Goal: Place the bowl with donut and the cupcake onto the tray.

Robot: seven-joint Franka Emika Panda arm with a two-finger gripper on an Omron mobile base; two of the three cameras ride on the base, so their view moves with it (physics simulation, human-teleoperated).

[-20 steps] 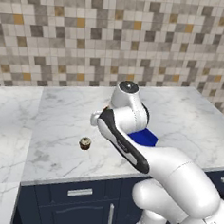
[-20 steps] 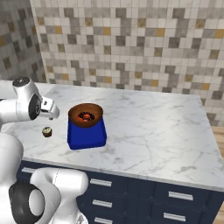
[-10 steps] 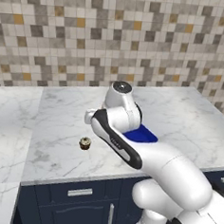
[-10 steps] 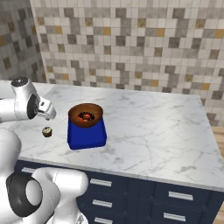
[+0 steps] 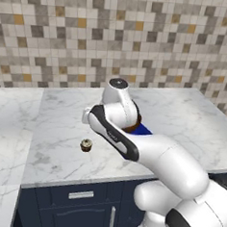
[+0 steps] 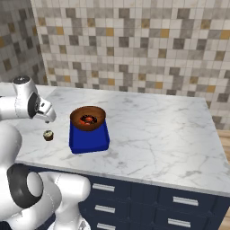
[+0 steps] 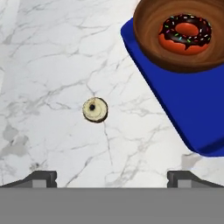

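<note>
The brown bowl (image 6: 88, 117) with the reddish donut (image 6: 88, 119) sits on the far end of the blue tray (image 6: 90, 140). In the hand view the bowl (image 7: 153, 26), its donut (image 7: 184, 34) and the tray (image 7: 188, 105) lie at the upper right. The small cupcake (image 7: 95, 109) stands alone on the marble to the tray's left, and also appears as the cupcake (image 5: 86, 144) and the cupcake (image 6: 48, 135). My gripper (image 7: 112, 177) hovers above the counter near the cupcake, open wide, with nothing between its fingertips (image 7: 41, 177).
A white marble counter (image 6: 152, 134) runs along a tiled wall, with dark blue drawers (image 6: 148, 202) below its front edge. My arm (image 5: 132, 146) hides most of the tray in the left base view.
My hand has swung left, away from the tray and toward the cupcake. Bowl, tray and cupcake have stayed where they were. The jaws have stayed open.
</note>
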